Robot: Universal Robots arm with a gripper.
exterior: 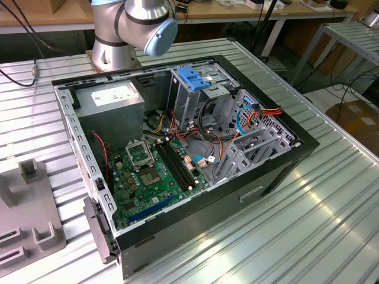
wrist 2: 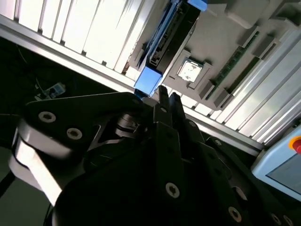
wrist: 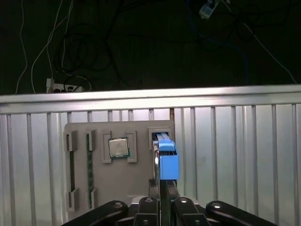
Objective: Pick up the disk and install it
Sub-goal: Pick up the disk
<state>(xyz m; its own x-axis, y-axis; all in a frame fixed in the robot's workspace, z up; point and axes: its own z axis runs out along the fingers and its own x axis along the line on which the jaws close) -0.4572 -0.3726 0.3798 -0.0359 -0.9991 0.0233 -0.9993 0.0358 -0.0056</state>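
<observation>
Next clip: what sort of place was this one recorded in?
Probably a robotics lab or workshop set up for PC assembly: an open computer case sits on a ribbed aluminium table beside the robot arm's base, a grey fixture tray holds the disk, and cabled workbenches stand behind.

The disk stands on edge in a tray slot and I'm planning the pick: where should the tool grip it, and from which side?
Probably pinch the disk across its two broad faces at the exposed upper edge, near the blue tab, coming down from above. It stands on edge in the tray, whose slot walls cover the lower part.
</observation>
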